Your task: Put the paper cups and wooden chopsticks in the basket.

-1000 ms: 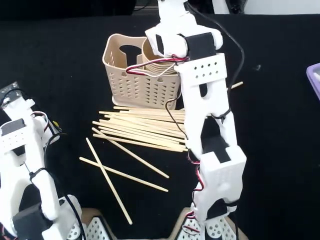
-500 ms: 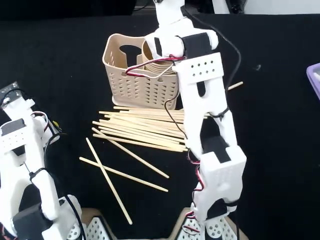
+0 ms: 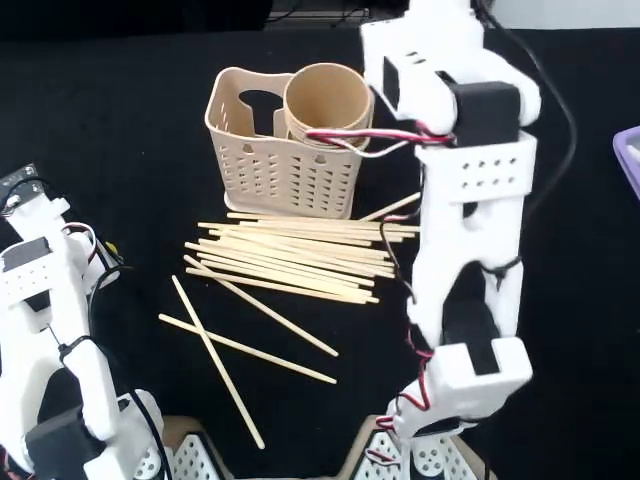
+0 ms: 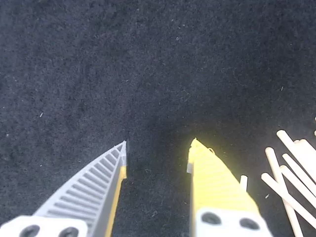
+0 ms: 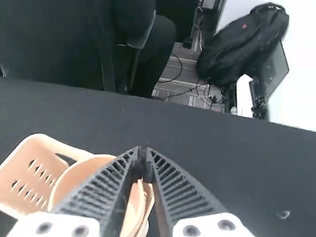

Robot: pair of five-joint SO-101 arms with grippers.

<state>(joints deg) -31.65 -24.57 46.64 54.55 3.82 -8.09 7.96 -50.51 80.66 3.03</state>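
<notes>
Hanging over the basket (image 3: 260, 165) toward the far edge of the table (image 3: 120, 120), my right gripper (image 5: 139, 149) is pressed together, seemingly empty, since the paper cups (image 3: 325, 95) already sit nested inside. My left gripper (image 4: 158, 143), spread by the left edge, faces the wooden chopsticks (image 3: 290, 255) lying mid-table.

Black table (image 3: 130, 150), well loaded.
The basket (image 3: 270, 175) stood at the back; just in front lay a spread bundle of wooden chopsticks (image 3: 290, 255), three strays (image 3: 203, 333) crossed nearer the front edge, and a purple thing (image 3: 630, 150) sat at the right edge.
</notes>
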